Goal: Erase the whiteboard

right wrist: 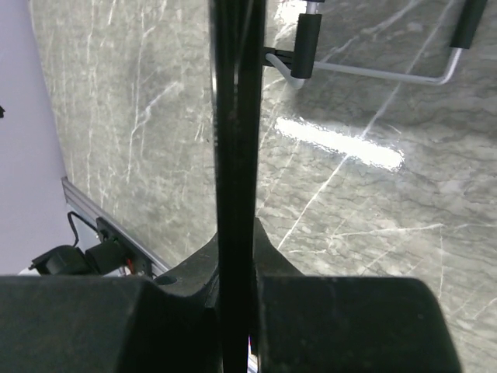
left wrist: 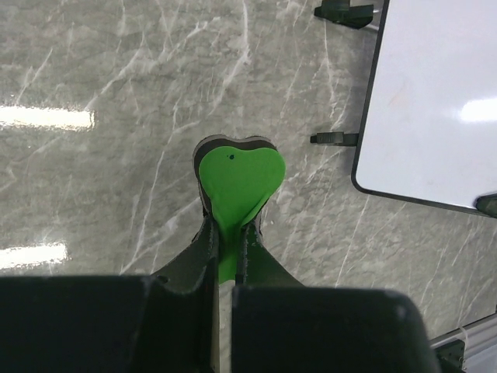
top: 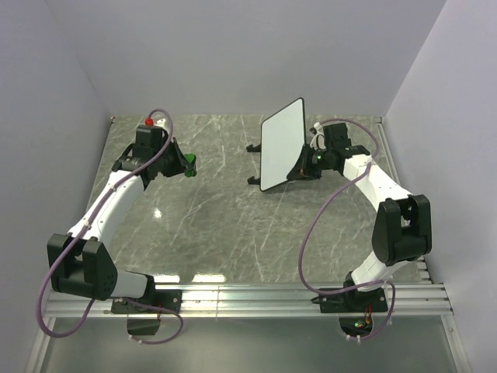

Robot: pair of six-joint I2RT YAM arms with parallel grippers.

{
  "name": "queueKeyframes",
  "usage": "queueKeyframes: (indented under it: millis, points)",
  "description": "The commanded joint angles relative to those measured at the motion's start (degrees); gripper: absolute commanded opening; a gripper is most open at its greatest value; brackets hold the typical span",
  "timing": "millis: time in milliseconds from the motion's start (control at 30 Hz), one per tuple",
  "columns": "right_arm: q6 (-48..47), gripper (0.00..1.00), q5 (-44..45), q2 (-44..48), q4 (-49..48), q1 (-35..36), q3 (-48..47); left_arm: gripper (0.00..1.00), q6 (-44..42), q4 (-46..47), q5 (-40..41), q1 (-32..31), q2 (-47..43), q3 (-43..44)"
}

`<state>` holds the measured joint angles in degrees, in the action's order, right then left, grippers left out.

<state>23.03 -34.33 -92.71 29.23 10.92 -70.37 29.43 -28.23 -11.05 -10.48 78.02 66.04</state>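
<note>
- Your left gripper (left wrist: 229, 227) has its fingers closed tight on a green heart-shaped pad (left wrist: 237, 180). The pad's rounded end sticks out past the fingertips, with a dark backing behind it.
- It hangs above the far left part of the table, well apart from the whiteboard (top: 281, 144).
- Your right gripper (right wrist: 237, 256) is clamped on the whiteboard's thin black edge, which runs straight up between the two fingers in the wrist view.
- The whiteboard stands on edge, right of centre toward the far side, with its white face turned left toward the pad.
- Its black feet (top: 254, 179) sit to its left, low by the table; you cannot tell whether they touch it.
- The table (top: 210, 225) is grey marble-patterned and glossy, with bright light reflections.
- Plain pale walls (top: 233, 54) close in the left, far and right sides, and an aluminium rail (top: 256, 299) runs along the near edge.
</note>
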Motion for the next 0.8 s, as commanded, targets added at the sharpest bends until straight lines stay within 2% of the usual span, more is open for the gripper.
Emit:
queueKeyframes:
  millis: [0,433,767]
  points:
    - [-1.8,0.00,-1.8,3.2,-4.4,0.0,-2.1,0.00,0.0,0.3,1.0,0.2,-2.2,0.1]
    - [-2.5,0.00,-2.9,0.8,-4.2,0.2,-2.0,0.00,1.2,1.0,1.0,0.1,-2.5,-1.4]
    - [-2.5,0.00,-0.6,-4.3,-3.1,3.2,-3.2,0.00,1.3,1.9,2.5,0.2,-1.6,-2.2]
